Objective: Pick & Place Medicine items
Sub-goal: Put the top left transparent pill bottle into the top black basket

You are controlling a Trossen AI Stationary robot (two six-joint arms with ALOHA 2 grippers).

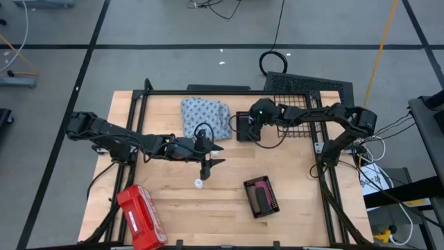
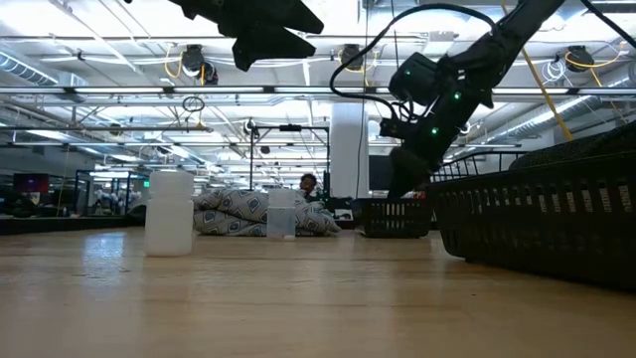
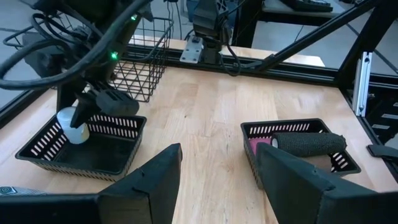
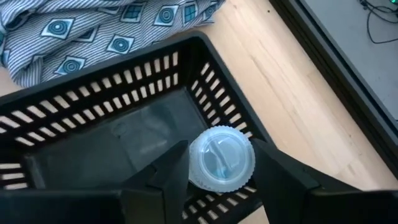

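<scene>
Right claw (image 4: 217, 171) gripped a white bottle (image 4: 221, 158) over the black slotted basket (image 4: 93, 118) near the bench's far edge, positioned for release; left claw (image 3: 217, 180) hung open, empty.

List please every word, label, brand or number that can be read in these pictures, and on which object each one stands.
None can be read.
White bottle in the right hand: cap plain, no print visible.
Red case: no legible mark.
Patterned cloth: only squares and circles, no letters.
Black baskets: no labels visible.
</scene>
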